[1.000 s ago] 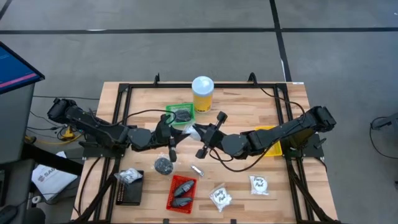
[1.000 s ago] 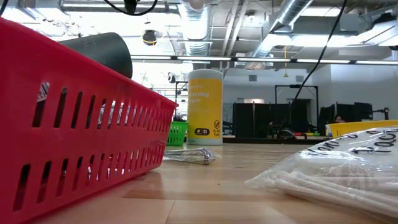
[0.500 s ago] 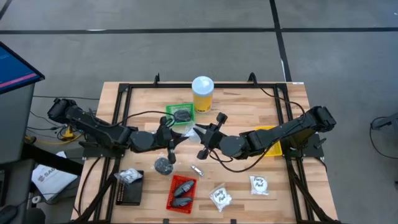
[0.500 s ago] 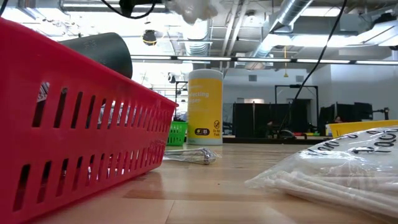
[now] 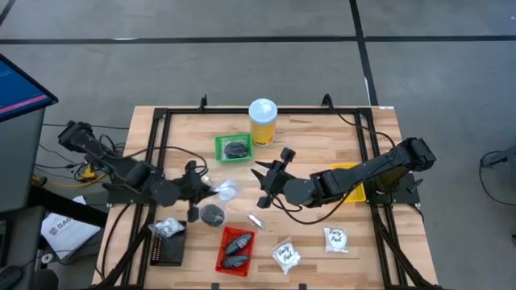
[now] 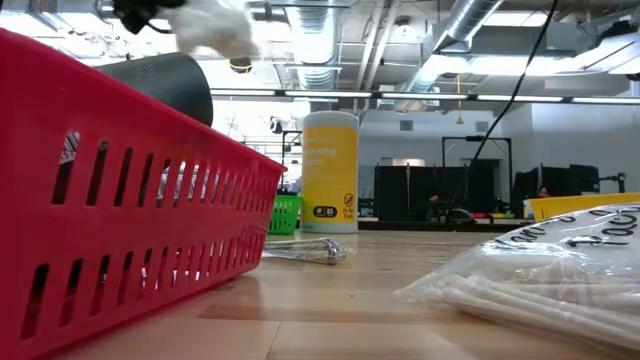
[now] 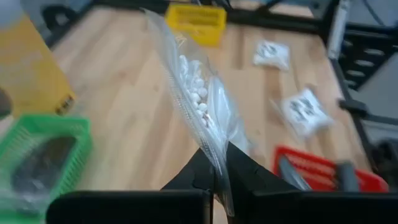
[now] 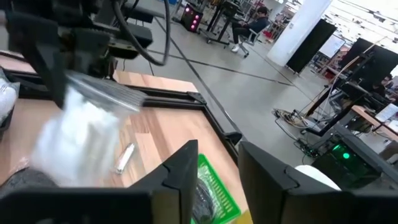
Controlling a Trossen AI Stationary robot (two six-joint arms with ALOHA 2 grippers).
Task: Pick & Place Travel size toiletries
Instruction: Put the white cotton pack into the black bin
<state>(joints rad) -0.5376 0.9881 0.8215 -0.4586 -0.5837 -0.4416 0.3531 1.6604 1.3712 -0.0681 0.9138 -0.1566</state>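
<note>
My left gripper [image 5: 208, 192] is shut on a clear sachet of small white pieces [image 5: 226, 191], raised over the table's middle, above a dark grey puck [image 5: 212, 213]. In the low view the sachet [image 6: 215, 25] hangs high. My right gripper [image 5: 268, 176] is open and hovers just right of it, touching nothing. Two white printed sachets [image 5: 285, 254] [image 5: 336, 239] lie flat near the near edge. A thin silvery tube [image 5: 255, 220] lies on the wood. Dark bottles lie in the red tray [image 5: 235, 250]. Another sachet [image 5: 168, 229] rests on the black tray [image 5: 165, 246]. My left gripper pinches the clear sachet by one edge [image 7: 216, 163] between its two fingers. The sachet is lifted clear of the table and sticks out past the fingertips, its white pieces [image 7: 194, 93] bunched farther out. One layer or several, I cannot tell.
A tall yellow jar with a white lid [image 5: 263, 121] stands near the far edge. A green tray [image 5: 234, 147] holding a dark item sits beside it. A yellow tray [image 5: 347, 176] lies under the right arm. Cables trail over the table's left half.
My left gripper has drawn back toward the table's left and near edges, carrying the clear sachet away from the right gripper and over the dark puck. In the low view the sachet has slid leftward across the top.
</note>
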